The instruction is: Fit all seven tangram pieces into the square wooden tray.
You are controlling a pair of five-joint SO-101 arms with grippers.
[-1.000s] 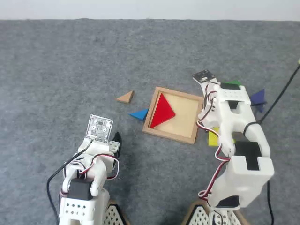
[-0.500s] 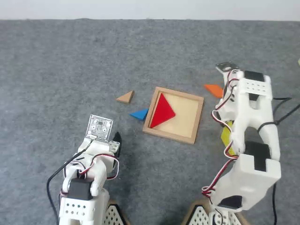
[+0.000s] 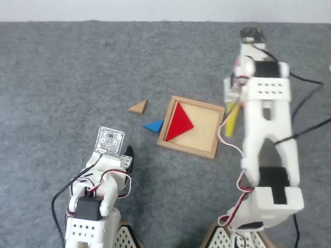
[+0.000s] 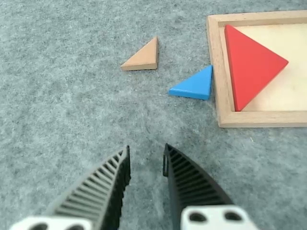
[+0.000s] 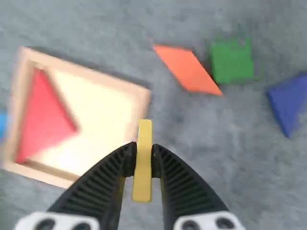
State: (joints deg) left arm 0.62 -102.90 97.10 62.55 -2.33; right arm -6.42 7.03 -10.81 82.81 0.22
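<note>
Beside the wooden tray [image 3: 186,149], the yellow piece [image 3: 231,121] is pinched edge-on by the right end effector [image 5: 142,154]; it should be laid flat beside the red triangle [image 3: 179,123].

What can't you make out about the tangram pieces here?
Yellow piece: shape unclear, edge-on in the right tool in the right wrist view, partly behind the right arm in the high view.
Orange piece, green piece, dark blue piece: covered by that arm in the high view.
</note>
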